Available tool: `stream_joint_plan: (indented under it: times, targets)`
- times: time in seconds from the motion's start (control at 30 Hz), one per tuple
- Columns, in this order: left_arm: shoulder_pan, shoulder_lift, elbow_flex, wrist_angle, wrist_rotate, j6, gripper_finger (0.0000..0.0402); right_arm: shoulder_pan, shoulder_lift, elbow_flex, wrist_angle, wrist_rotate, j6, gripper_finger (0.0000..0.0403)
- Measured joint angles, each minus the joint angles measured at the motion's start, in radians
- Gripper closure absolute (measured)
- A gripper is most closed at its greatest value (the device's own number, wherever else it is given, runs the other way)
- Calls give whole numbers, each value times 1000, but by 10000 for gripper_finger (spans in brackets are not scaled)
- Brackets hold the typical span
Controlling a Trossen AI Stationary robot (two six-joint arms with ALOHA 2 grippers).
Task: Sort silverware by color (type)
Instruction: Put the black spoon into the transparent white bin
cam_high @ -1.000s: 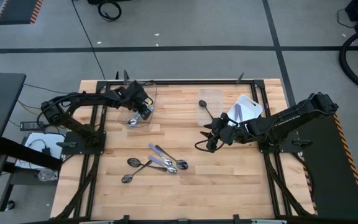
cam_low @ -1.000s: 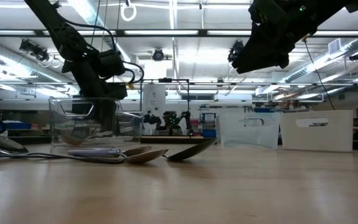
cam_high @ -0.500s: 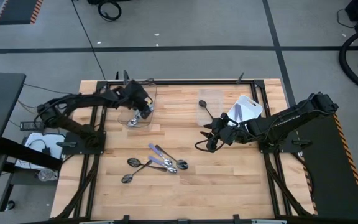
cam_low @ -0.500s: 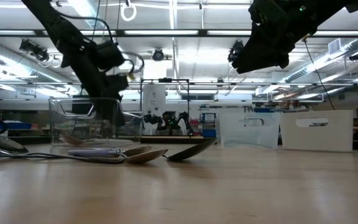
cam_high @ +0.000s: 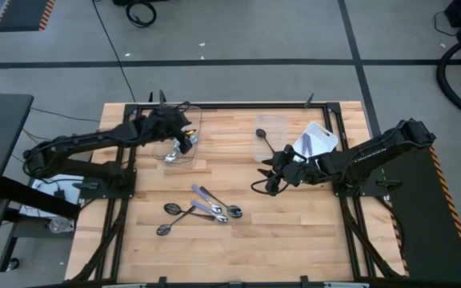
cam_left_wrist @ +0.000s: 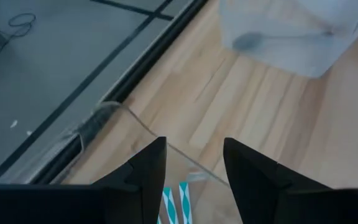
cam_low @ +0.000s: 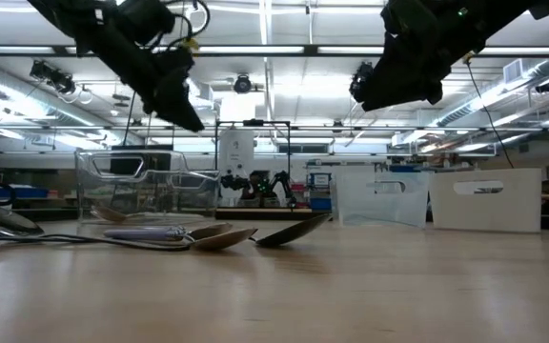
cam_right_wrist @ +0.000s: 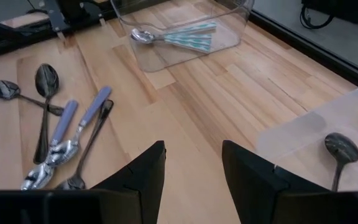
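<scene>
Several spoons (cam_high: 202,210) lie in a loose pile on the wood table, some silver with light-blue handles (cam_right_wrist: 73,121), others dark (cam_right_wrist: 45,84). A clear container (cam_high: 178,132) at the far left holds spoons with blue-patterned handles (cam_right_wrist: 179,38). My left gripper (cam_left_wrist: 194,168) hangs open above this container's rim (cam_left_wrist: 135,124), touching nothing. A second clear container (cam_high: 269,138) at the far right holds a dark spoon (cam_right_wrist: 340,149). My right gripper (cam_right_wrist: 191,162) hangs open and empty above the table, between the pile and that container.
A white bin (cam_high: 318,138) stands beside the right container, with something light-blue inside. Black frame rails (cam_high: 214,105) run along the table's edges. Bare wood (cam_high: 294,232) stretches across the near right part of the table.
My left gripper has risen up out of the left clear container and now hangs above its rim, while the arm behind it has lifted and drawn back. The spoons in the container lie still. My right gripper has kept still.
</scene>
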State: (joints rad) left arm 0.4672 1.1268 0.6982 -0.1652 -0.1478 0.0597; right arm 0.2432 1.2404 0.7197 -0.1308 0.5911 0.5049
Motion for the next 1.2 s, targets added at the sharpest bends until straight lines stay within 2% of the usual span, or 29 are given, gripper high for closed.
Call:
stream_joint_plan:
  times: [0.2, 0.47, 0.8, 1.2]
  targets:
    - [-42, -28, 102, -139, 0, -25, 235, 0, 0, 0, 10, 0, -1, 234]
    - [-181, -28, 205, -275, 2, -77, 235, 0, 0, 0, 10, -1, -2, 234]
    - [-355, -28, 213, -357, -3, -198, 235, 0, 0, 0, 10, 0, -11, 234]
    - [-516, 44, 215, -434, -30, -339, 235, 0, 0, 0, 29, 0, -34, 234]
